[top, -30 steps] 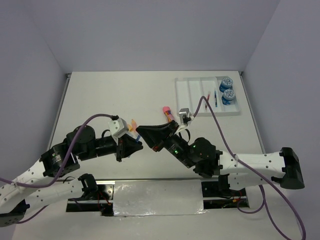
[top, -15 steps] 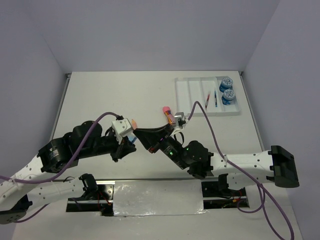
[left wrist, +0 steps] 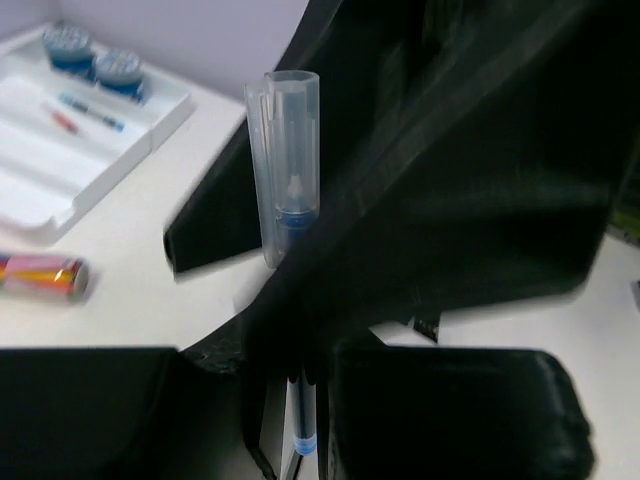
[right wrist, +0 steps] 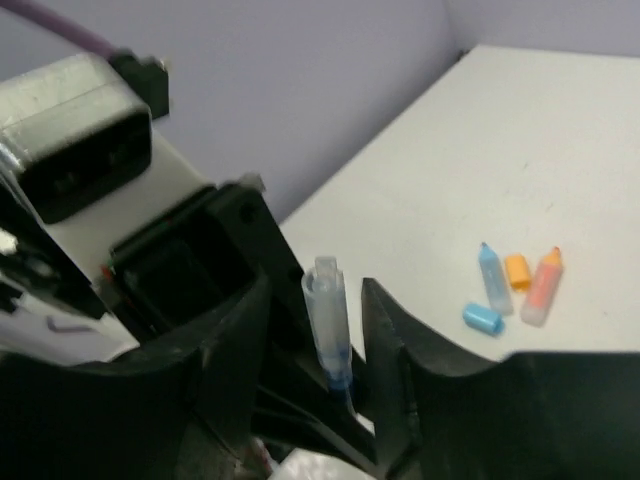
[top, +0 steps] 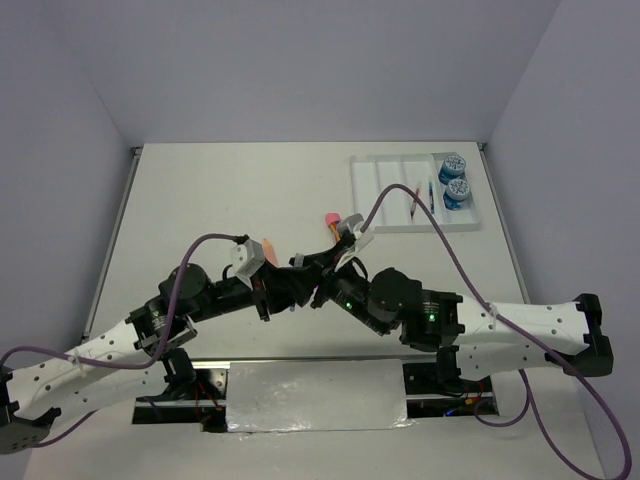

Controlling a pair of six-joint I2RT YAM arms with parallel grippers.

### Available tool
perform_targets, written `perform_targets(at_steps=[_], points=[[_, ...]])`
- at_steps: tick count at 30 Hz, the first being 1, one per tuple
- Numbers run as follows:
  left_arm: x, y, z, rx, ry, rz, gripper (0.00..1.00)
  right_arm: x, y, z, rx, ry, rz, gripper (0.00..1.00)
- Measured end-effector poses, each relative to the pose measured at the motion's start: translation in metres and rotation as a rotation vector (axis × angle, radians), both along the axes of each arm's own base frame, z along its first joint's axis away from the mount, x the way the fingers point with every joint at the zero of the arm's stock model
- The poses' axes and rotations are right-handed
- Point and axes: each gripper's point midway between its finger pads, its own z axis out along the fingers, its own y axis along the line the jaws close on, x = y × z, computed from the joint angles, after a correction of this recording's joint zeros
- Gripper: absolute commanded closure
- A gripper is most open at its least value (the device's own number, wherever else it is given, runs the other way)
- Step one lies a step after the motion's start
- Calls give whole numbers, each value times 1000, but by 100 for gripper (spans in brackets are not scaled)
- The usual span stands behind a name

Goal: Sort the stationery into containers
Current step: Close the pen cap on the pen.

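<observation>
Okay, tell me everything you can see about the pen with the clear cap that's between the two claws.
The pen is slim, with a clear plastic cap and clip. A blue tip section shows through the cap, and the barrel below carries a light-blue band. It points straight out of the left claw, which is shut on the barrel, with the cap end farthest out. The right claw is open and flanks the cap with a gap on each side. Nothing else touches the pen.

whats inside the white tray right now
Two blue rolls sit in the tray's right-end compartment, and a red pen and a blue pen lie beside them. A purple cable crosses the near end and hides a strip of it.
</observation>
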Motion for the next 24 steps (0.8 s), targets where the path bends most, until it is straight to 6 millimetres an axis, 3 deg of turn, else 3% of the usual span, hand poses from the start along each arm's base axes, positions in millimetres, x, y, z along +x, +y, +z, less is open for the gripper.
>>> perform_targets(at_steps=[4, 13, 19, 24], points=[[-8, -5, 4, -84, -23, -48, 100, -10, 1, -12, -129, -27, 50, 42], [-11, -6, 21, -155, -47, -64, 100, -11, -10, 3, -203, -89, 55, 38], [-8, -3, 12, -141, -34, -40, 100, -14, -18, 22, -184, -118, 69, 55], [-6, -3, 8, -129, -26, -30, 100, -16, -18, 28, -171, -124, 84, 55]])
